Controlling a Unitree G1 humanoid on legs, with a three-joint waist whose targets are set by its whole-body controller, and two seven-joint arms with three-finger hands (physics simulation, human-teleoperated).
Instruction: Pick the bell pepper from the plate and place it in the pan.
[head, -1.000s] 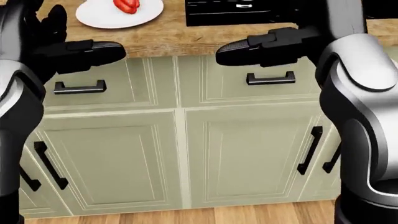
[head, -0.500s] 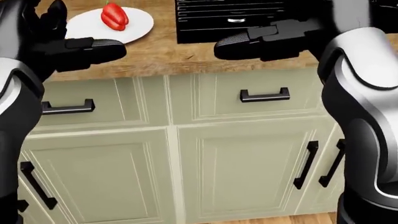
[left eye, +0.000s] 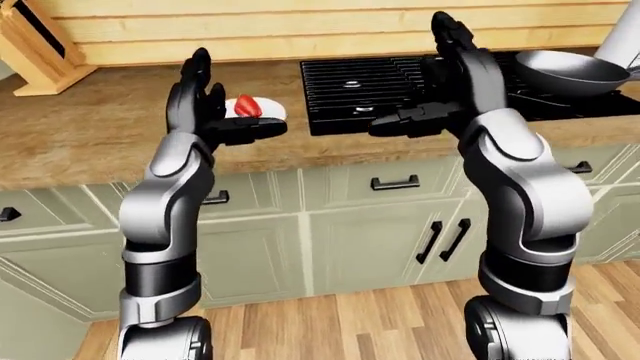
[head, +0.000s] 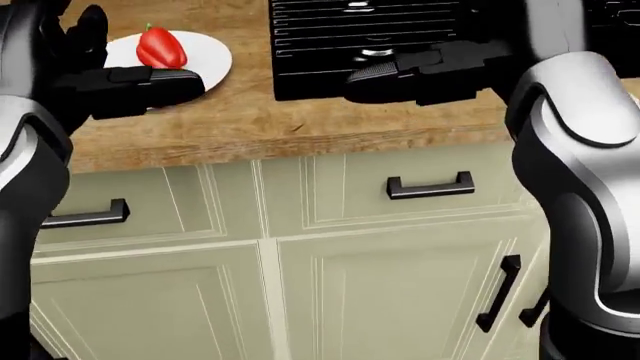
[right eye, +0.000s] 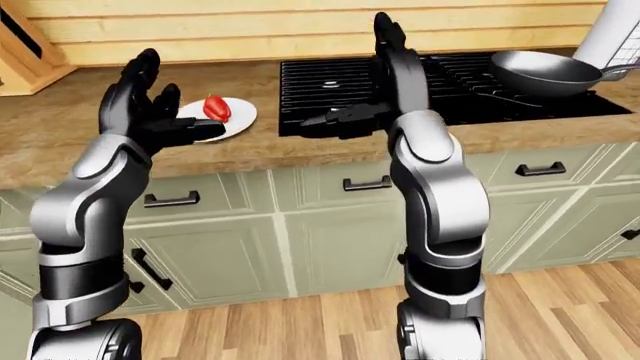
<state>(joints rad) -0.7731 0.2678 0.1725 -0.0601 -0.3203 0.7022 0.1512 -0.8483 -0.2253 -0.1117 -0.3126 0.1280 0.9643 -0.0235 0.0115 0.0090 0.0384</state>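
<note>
A red bell pepper (right eye: 215, 107) stands on a white plate (right eye: 240, 117) on the wooden counter, left of the black stove (right eye: 335, 79). A dark pan (right eye: 545, 71) sits on the stove's right end. My left hand (right eye: 165, 105) is open, fingers up, raised just left of the plate and not touching the pepper. My right hand (right eye: 372, 88) is open and empty, fingers up, held over the stove's near edge. In the head view the pepper (head: 160, 46) shows just above my left thumb (head: 150, 81).
A slanted wooden edge shows at the counter's far left. A white object (right eye: 615, 34) rises behind the pan. Pale green cabinets with black handles (right eye: 365, 183) run under the counter (head: 300, 120). The floor is wood planks (right eye: 300, 322).
The whole head view has shifted: counter, plate and pepper sit lower and closer in the picture, so the camera moved. Both hands stay open and raised.
</note>
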